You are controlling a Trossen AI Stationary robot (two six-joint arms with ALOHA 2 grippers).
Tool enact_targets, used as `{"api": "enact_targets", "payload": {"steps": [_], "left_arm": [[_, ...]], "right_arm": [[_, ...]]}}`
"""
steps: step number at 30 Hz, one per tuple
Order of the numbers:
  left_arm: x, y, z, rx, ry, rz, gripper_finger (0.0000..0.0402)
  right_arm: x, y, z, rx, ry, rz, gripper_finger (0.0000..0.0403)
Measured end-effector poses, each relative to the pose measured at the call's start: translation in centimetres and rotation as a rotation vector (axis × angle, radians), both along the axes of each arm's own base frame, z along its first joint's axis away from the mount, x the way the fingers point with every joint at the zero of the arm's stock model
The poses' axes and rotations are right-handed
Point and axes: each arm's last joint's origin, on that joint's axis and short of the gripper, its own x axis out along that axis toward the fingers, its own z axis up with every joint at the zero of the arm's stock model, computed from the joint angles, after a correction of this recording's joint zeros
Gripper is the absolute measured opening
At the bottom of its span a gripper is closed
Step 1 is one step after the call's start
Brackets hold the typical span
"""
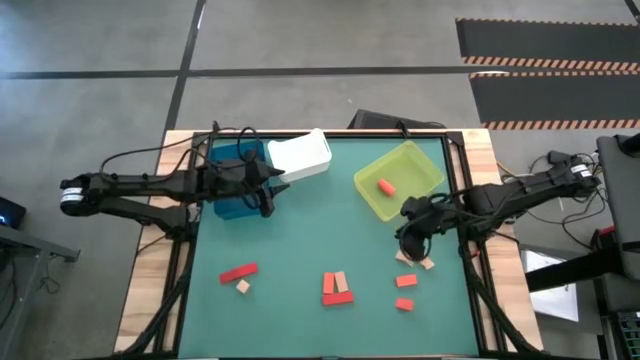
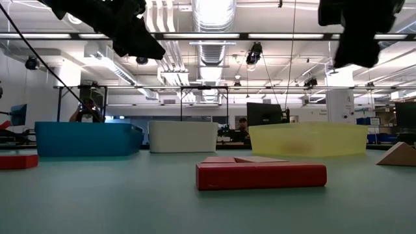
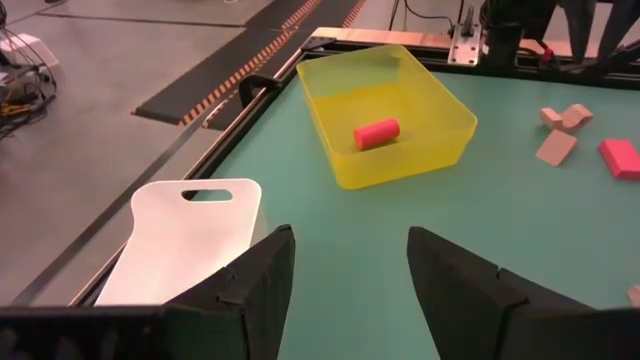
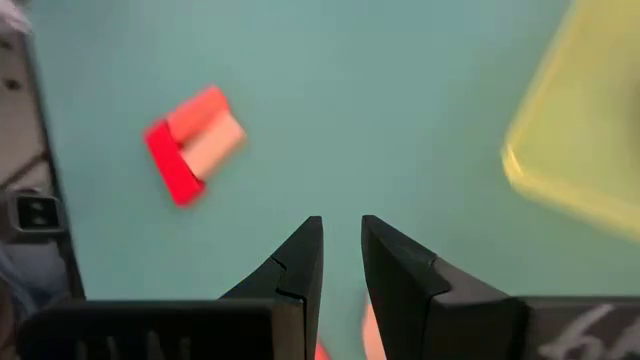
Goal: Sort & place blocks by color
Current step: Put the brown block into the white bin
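The left gripper (image 3: 348,290) hangs above the table between the blue bin (image 1: 232,180) and the white bin (image 1: 303,157), its two fingers partly open with nothing between them. The right gripper (image 4: 340,270) hovers over the table just beside the near corner of the yellow-green bin (image 1: 421,172); its fingers stand a narrow gap apart and hold nothing — bare table shows between them.

Three bins sit along the far side of the table. The yellow-green one holds a single orange block (image 1: 386,186), a short round piece lying on its side. The white bin stands upright, and no block shows inside it in the left wrist view. The inside of the blue bin is mostly hidden by the left arm, so I cannot tell its contents.

The remaining blocks lie loose on the near half of the table. On the left, a red bar (image 1: 238,273) with a small tan cube (image 1: 243,287) just beside it. In the middle, a cluster (image 1: 337,289) of red bars with one tan bar touching them. On the right, two small red pieces (image 1: 405,282) near each other, and tan pieces (image 1: 427,263) just under the right gripper — partly hidden, so their count is unclear.
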Motion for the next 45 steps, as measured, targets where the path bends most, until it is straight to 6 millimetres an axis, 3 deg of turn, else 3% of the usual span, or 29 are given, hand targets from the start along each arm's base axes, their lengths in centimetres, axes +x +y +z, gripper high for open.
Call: {"api": "enact_targets", "payload": {"steps": [10,19,23,35,40,45], "left_arm": [[0.0,0.0,0.0,0.0,0.0,0.0,0.018],[0.0,0.0,0.0,0.0,0.001,0.0,0.018],[0.0,0.0,0.0,0.0,0.001,0.0,0.018],[0.0,0.0,0.0,-0.001,0.001,0.0,0.018],[0.0,0.0,0.0,-0.001,0.001,0.0,0.018],[0.0,0.0,0.0,-0.001,0.001,0.0,0.018]], "right_arm": [[0.2,1.5,-1.7,-0.006,0.362,-0.082,0.0063],[2.4,3.1,-3.1,-0.027,0.484,-0.047,0.0069],[2.8,3.3,-3.1,0.012,0.504,-0.074,0.0101],[3.8,3.7,-5.2,-0.019,0.591,-0.084,0.025],[4.4,4.0,-6.9,-0.038,0.666,-0.062,0.0269],[4.9,4.2,-8.5,-0.068,0.731,-0.026,0.0261]]}}
